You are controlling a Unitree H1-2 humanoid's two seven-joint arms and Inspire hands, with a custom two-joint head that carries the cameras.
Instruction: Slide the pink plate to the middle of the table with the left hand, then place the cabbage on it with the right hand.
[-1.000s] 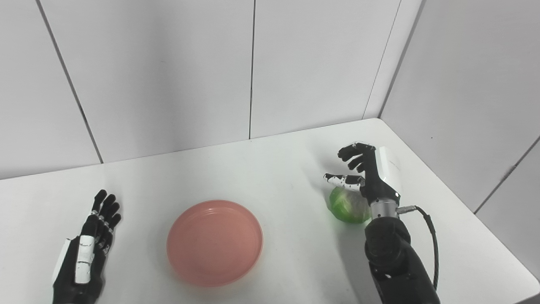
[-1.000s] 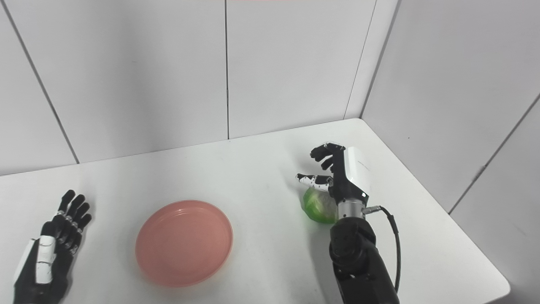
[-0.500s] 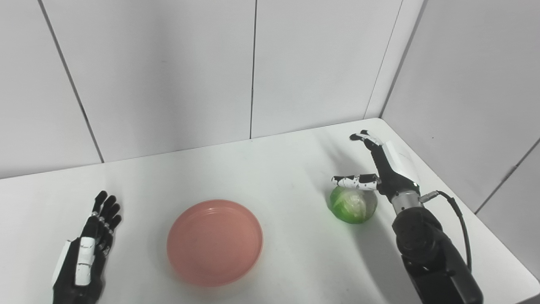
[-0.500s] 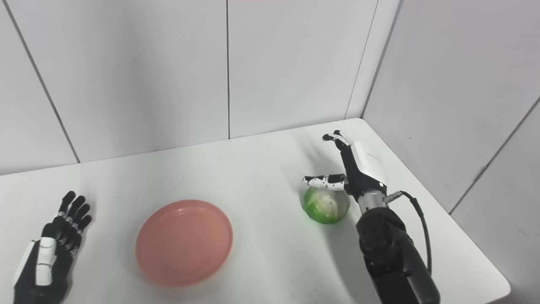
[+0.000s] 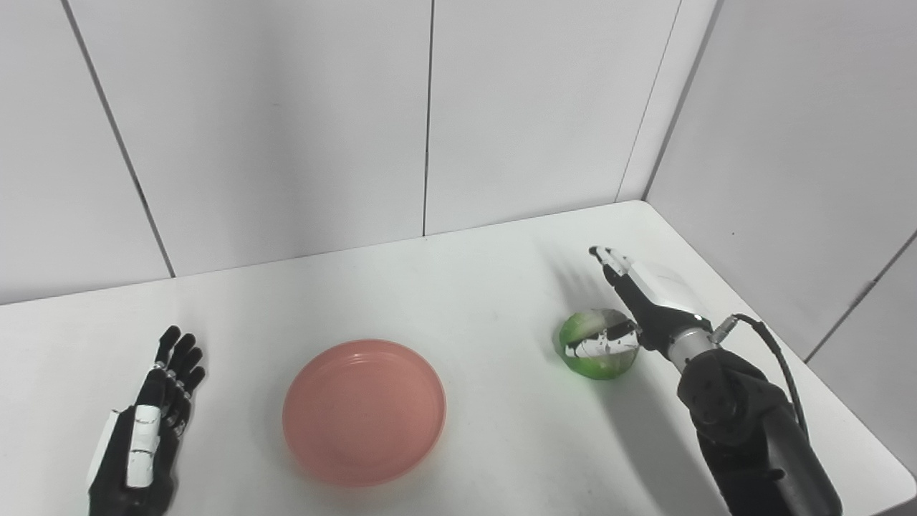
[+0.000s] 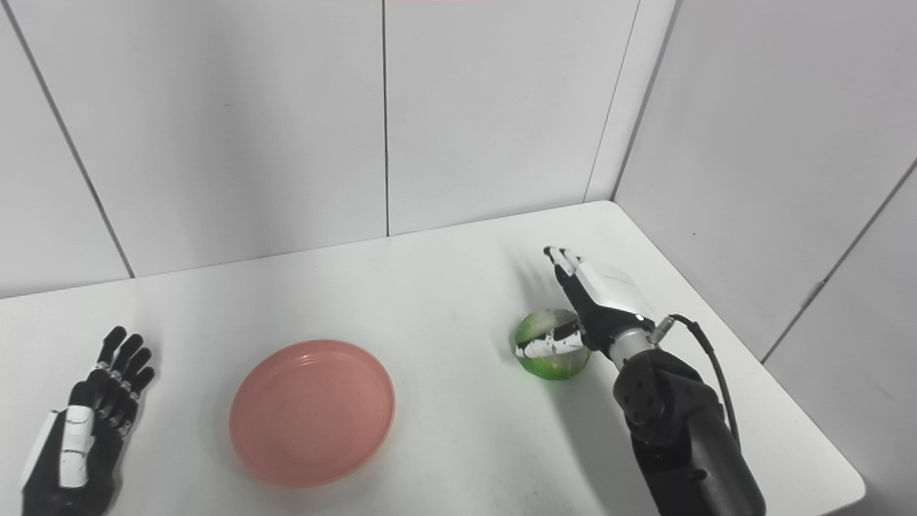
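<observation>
White panelled walls close in on a white matte table, corner at 1 o'clock.

Pink plate — shallow, round, raised rim, smooth with a dull sheen, likely plastic — sits flat near the table's middle, a little toward 7 o'clock. Nothing on it. It sits where it was earlier.

Left hand lies at 8 o'clock, well apart from the plate, fingers straight and a little spread, holding nothing.

Cabbage rests on the table at 3 o'clock from the plate, well apart from it. Small, near-round, bright green with pale veined patches and a glossy surface; probably a light toy or a tight head, cannot tell which.

Right hand is just beside the cabbage on its 3 o'clock side. Its thumb crosses the front of the ball, fingers reaching out straight past it toward 12 o'clock — not yet curled round, so open with no hold taken.

Handling judgement: round and slick, so it will likely roll or squirt out of a pinch. Best taken round the widest part, fingers wrapped over the far side against the thumb. Light load; firm enough for a moderate squeeze, probably. The plate's rim should stop it rolling once it is set down.
</observation>
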